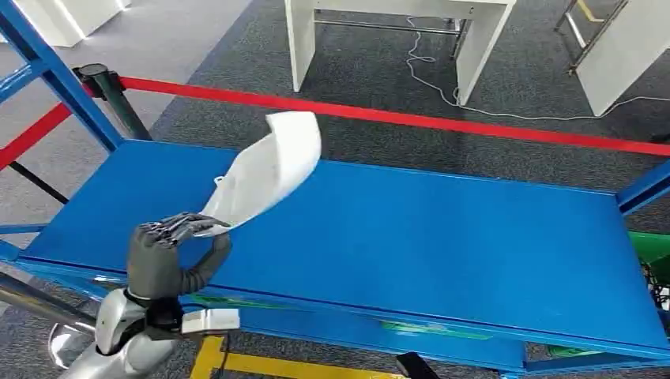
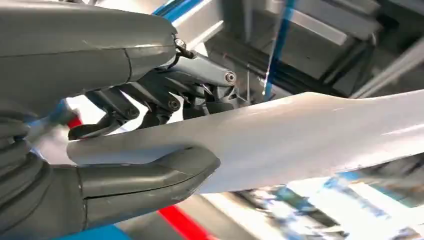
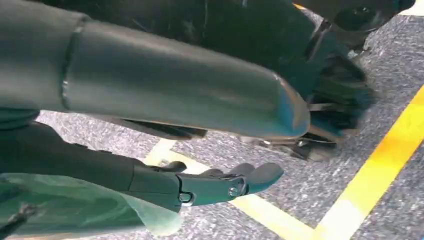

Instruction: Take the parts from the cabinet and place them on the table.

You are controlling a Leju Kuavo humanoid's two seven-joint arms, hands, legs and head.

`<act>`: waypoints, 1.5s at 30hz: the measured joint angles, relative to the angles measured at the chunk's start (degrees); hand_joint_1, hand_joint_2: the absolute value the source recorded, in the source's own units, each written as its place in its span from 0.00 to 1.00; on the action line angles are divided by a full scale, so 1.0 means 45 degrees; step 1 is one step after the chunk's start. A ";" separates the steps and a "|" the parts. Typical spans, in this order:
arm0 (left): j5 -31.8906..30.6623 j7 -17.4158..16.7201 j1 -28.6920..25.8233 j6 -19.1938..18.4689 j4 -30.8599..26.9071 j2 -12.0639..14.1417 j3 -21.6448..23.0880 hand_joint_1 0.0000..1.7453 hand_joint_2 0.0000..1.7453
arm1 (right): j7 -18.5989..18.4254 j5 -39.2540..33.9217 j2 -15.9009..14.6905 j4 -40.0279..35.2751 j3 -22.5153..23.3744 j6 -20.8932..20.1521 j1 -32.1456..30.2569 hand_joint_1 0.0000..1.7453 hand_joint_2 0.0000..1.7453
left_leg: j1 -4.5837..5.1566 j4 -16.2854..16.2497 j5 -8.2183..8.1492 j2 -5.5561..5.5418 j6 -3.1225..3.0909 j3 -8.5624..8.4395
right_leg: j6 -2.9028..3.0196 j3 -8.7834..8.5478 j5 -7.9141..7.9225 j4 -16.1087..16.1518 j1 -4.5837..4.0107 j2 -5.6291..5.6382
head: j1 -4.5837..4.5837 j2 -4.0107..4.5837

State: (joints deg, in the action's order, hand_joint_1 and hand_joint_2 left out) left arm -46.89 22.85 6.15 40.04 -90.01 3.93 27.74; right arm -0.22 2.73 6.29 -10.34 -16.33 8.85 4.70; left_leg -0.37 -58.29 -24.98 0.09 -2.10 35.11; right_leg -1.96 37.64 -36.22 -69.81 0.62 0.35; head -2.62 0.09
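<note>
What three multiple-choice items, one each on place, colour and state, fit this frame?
1. Where is the white curved plastic part?
A. lying flat on the table
B. held up above the blue metal table
C. on the carpet

2. What colour is the barrier tape beyond the table?
A. red
B. green
C. white

3. How is the left hand?
A. open
B. gripping the part
C. resting on the table

Key: 1 B, its lower end is in the hand and the rest rises off the surface. 2 A, a red strip crosses the carpet. 3 B, thumb and fingers clamp it in the left wrist view.
</note>
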 joint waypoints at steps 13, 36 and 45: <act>0.3344 0.1941 -0.1921 0.0019 -0.1854 -0.1097 0.0165 1.00 1.00 | 0.0087 0.0024 -0.0034 0.0010 0.0204 0.0131 -0.0229 0.00 0.00 | 0.0020 -0.0354 0.0010 -0.0059 0.0570 0.0564 | 0.0455 -0.1963 0.1316 0.2874 0.0035 -0.0037 | 0.0077 0.0000; 0.3451 0.2248 -0.2057 -0.0010 -0.2073 -0.1194 0.0626 1.00 1.00 | 0.0287 0.0228 -0.0160 0.0049 0.0228 0.0116 -0.0346 0.00 0.00 | 0.0067 0.0273 0.0336 0.0065 0.0059 0.0144 | -0.0178 -0.1296 0.1432 0.0650 0.0032 -0.0097 | 0.0053 0.0000; 0.3499 0.2277 -0.2157 0.0000 -0.2131 -0.1170 0.0646 1.00 1.00 | 0.0325 0.0233 -0.0165 0.0063 0.0233 0.0141 -0.0353 0.00 0.00 | 0.0028 -0.1440 -0.1219 0.0010 0.0662 0.0812 | 0.0575 -0.2137 0.1287 0.3103 -0.0025 -0.0155 | 0.0160 0.0000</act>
State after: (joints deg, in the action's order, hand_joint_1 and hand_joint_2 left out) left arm -31.15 33.09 -3.56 40.04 -99.60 -1.33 30.64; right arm 1.25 3.78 5.55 -10.05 -15.28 9.49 3.12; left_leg -0.24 -64.77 -30.46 0.14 0.88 38.76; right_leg 0.63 28.02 -30.43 -55.85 0.51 -0.35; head -1.90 0.09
